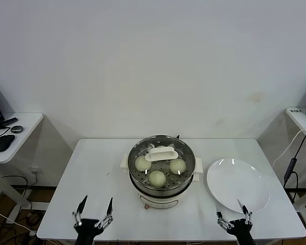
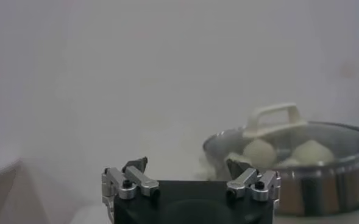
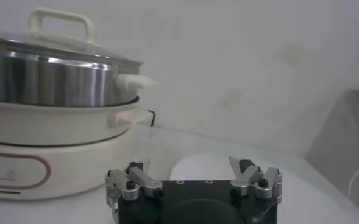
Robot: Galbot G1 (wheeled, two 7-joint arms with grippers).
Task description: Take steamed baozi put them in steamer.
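The steamer (image 1: 141, 188) stands mid-table on its white base, with the glass lid (image 1: 161, 153) resting on it. Three baozi (image 1: 143, 163) (image 1: 178, 165) (image 1: 157, 178) show through the lid on the perforated tray; a fourth is not visible. My left gripper (image 1: 97, 200) is open and empty at the table's front edge, left of the steamer. My right gripper (image 1: 231, 213) is open and empty at the front edge, by the plate. The left wrist view shows the left gripper (image 2: 186, 163), the steamer (image 2: 325, 182) and the baozi (image 2: 258, 151). The right wrist view shows the right gripper (image 3: 189, 164) and the steamer (image 3: 45, 82).
A flat white plate (image 1: 238, 185) lies bare to the right of the steamer, also in the right wrist view (image 3: 203, 165). A side desk (image 1: 25, 122) with a mouse stands far left. A cable (image 1: 290, 166) hangs at the right. A white wall is behind.
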